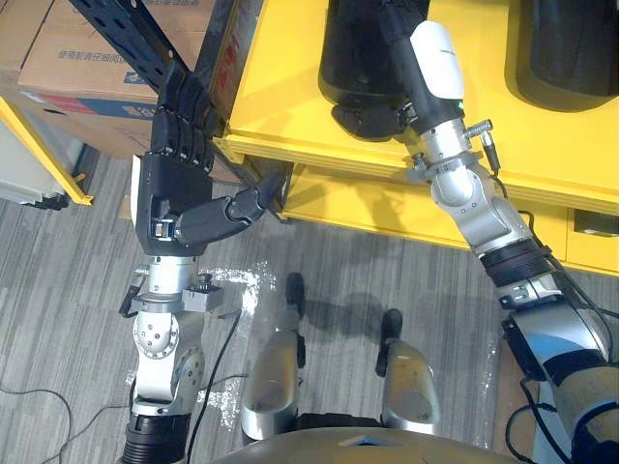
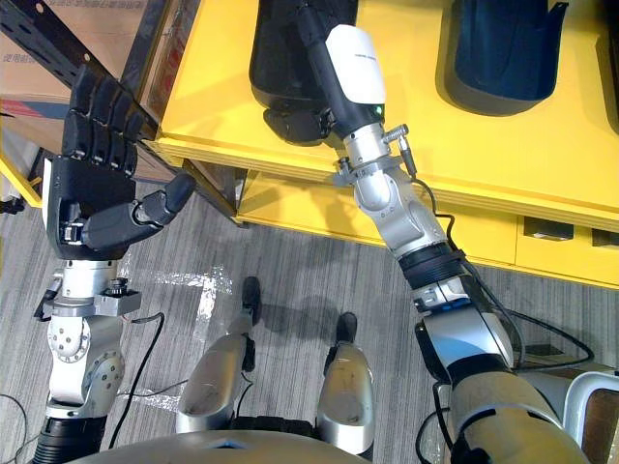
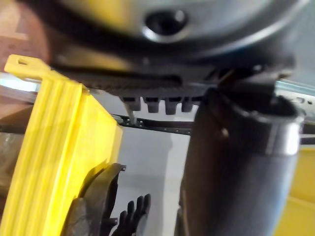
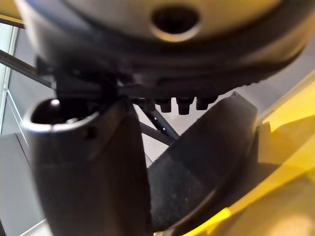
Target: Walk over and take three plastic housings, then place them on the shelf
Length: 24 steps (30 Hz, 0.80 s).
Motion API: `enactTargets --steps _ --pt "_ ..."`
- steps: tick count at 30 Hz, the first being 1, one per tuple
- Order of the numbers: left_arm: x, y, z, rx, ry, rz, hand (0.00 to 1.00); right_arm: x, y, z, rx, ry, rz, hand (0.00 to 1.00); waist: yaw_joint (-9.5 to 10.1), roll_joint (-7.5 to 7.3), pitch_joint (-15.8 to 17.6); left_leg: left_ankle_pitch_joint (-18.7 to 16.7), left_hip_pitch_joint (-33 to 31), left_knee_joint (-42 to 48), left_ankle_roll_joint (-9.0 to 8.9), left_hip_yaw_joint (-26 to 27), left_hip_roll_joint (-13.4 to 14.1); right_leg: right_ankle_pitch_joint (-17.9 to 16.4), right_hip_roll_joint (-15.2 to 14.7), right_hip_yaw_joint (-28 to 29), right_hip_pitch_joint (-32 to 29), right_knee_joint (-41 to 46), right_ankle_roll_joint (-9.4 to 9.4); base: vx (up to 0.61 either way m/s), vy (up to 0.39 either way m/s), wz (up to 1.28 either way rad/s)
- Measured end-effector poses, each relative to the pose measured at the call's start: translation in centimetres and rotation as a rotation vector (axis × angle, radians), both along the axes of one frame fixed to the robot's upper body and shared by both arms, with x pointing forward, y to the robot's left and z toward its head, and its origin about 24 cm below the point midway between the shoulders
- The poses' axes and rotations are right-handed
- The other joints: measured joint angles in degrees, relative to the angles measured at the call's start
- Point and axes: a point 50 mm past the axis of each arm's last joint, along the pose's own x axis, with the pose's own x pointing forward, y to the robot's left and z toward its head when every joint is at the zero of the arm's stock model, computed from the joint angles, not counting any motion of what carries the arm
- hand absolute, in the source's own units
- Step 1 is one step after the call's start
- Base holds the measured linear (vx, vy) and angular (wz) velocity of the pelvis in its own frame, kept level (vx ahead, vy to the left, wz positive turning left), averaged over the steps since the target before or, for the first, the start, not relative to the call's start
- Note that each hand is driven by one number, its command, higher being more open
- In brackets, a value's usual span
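Far left: cardboard boxes (image 1: 77, 53) behind a dark rack beam (image 1: 135, 39). Left hand (image 1: 169, 208) was raised, fingers straight, thumb out sideways, holding nothing, its thumb tip just beside the corner of the yellow bench (image 1: 290, 87). On the bench top sat a black plastic housing (image 1: 353, 48) close to the near edge. The right hand (image 1: 372, 121) was at that housing's near rim, touching it. In the right wrist view the housing's curved wall lay between thumb and fingers, dark on dark, but the fingers had not closed on it. Further right, a second black housing (image 1: 566, 48) sat on the same top, well apart from the first, untouched. Judged: first pick only, nothing on the shelf yet. Risks: a grip on the rim alone could slip on smooth plastic, and a pull toward the edge could tip the housing onto the floor. The left thumb could clip the bench corner if the robot stepped in.
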Motion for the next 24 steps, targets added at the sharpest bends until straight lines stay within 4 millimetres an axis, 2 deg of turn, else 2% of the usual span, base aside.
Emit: enactTargets --steps 12,20,24 --pt "0.0 -0.3 -0.1 -0.013 0.003 -0.018 1.00 0.8 0.4 1.0 -0.040 -0.026 -0.025 1.00 -0.07 0.82 0.4 0.3 0.0 0.0 -0.11 0.0 0.0 -0.1 -0.1 0.2 -0.6 1.0 -0.12 -0.01 -0.039 -0.01" --pt "0.2 -1.2 -0.3 -0.024 0.015 -0.051 1.00 1.5 0.1 2.0 -0.101 -0.042 -0.053 1.00 0.24 0.92 0.4 0.3 0.0 0.0 -0.18 -0.1 0.1 -0.1 -0.1 0.1 -0.6 1.1 -0.13 -0.01 -0.040 0.01" --pt "0.8 -2.0 -1.1 -0.025 0.055 -0.087 1.00 1.8 -0.1 2.6 -0.111 -0.047 -0.071 1.00 0.65 1.44 0.5 0.3 -0.1 0.0 -0.19 -0.1 0.2 -0.1 0.0 0.1 -0.7 1.2 -0.12 0.00 -0.049 0.00"
